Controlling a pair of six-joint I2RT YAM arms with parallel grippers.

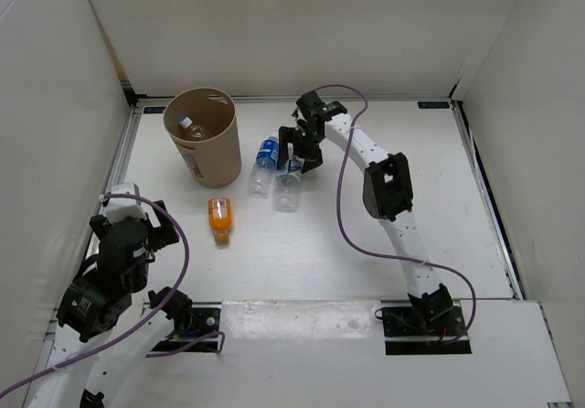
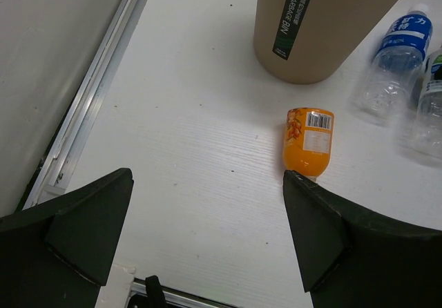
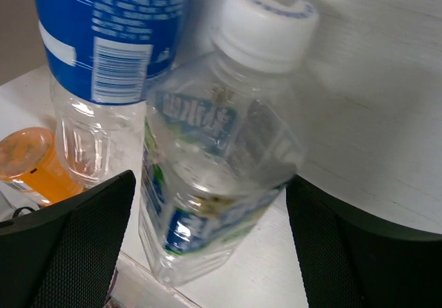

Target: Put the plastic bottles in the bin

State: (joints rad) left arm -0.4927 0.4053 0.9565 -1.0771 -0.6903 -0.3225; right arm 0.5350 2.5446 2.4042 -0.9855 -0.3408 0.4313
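The tan bin (image 1: pixel 203 143) stands at the back left with the plain clear bottle (image 1: pixel 190 127) inside it. The blue-label bottle and the white-green-label bottle lie on the table to its right, and the short orange bottle in front of it. My right gripper (image 1: pixel 295 155) is open, its jaws on either side of the white-green bottle (image 3: pixel 207 163) near its neck. The blue-label bottle (image 3: pixel 110 39) lies just beside it. My left gripper (image 1: pixel 146 209) is open and empty, high at the left. The orange bottle (image 2: pixel 309 141) lies just beyond its right finger (image 2: pixel 324 232).
The bin (image 2: pixel 318 25) carries a dark label and stands ahead of the left gripper. A metal rail (image 2: pixel 90 94) and the white side wall run along the left. White walls (image 1: pixel 292 24) close in the table at the back and both sides.
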